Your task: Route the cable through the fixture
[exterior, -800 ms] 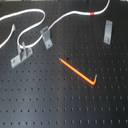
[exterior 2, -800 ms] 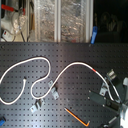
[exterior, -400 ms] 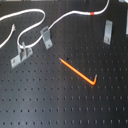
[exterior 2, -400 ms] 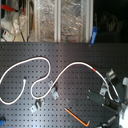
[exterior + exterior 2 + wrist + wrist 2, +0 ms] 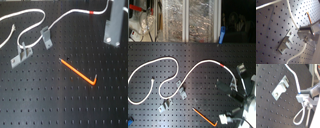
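The cable [image 5: 35,13] is a long white cord that loops over the black pegboard in both exterior views, with a red band [image 5: 91,11] [image 5: 221,64] near its right end. Two small grey fixture clips [image 5: 46,37] [image 5: 21,54] stand just in front of the loops. My gripper reaches down at the first exterior view's right. My gripper [image 5: 234,91] is at the second exterior view's right, shut on the cable past the red band. In both wrist views the cable [image 5: 291,15] [image 5: 293,75] runs into the gripper [image 5: 306,33] [image 5: 303,98], beside a flat grey bracket [image 5: 286,43] [image 5: 279,87].
An orange L-shaped rod [image 5: 77,72] [image 5: 205,116] lies on the pegboard in front of the clips. The board's near half [image 5: 55,105] holds only rows of holes. Shelves and clutter [image 5: 178,20] stand behind the board's far edge in the second exterior view.
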Motion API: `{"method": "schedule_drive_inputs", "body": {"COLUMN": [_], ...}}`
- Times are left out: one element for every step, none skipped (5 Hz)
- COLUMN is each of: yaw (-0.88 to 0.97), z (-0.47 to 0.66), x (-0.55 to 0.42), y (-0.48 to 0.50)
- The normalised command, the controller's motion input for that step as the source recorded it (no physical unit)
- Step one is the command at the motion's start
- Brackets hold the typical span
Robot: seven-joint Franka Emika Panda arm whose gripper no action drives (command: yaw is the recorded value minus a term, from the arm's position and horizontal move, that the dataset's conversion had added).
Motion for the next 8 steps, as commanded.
{"method": "schedule_drive_inputs", "body": {"yaw": [0.36, -0.05, -0.15, 0.04, 0.15, 0.00, -0.35, 0.00], "z": [0.24, 0.28, 0.25, 0.01, -0.15, -0.03, 0.28, 0.00], "x": [-0.070, -0.132, -0.273, -0.333, -0.401, -0.185, -0.127, -0.010], "y": [-0.110, -0.225, -0.338, -0.114, -0.016, 0.011, -0.201, 0.006]}}
